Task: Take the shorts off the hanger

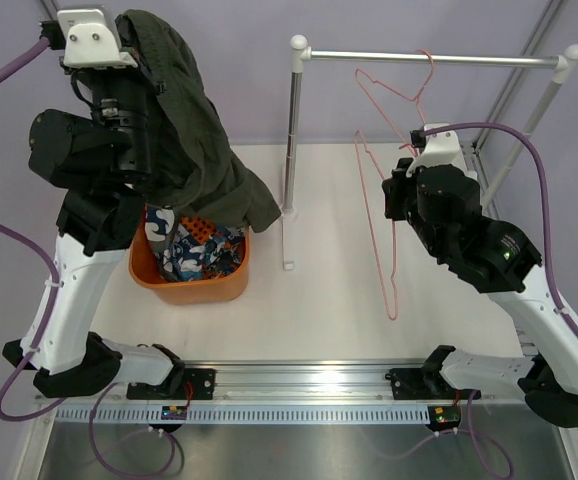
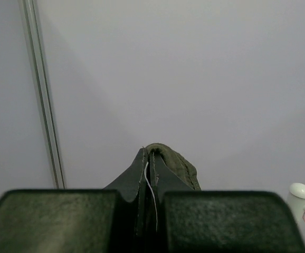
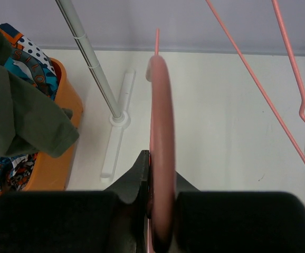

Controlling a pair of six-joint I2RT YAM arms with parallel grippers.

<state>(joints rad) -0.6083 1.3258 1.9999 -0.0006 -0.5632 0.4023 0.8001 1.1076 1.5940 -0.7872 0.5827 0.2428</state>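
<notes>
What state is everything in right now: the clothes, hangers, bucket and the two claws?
olive-green shorts: off the hanger, dangling from the left gripper.
printed shorts: crumpled in the basket.
basket: upright, holding the printed shorts.
held hanger: bare.
rail hanger: hooked on, bare.
left gripper: shut on olive-green shorts.
right gripper: shut on held hanger.
</notes>
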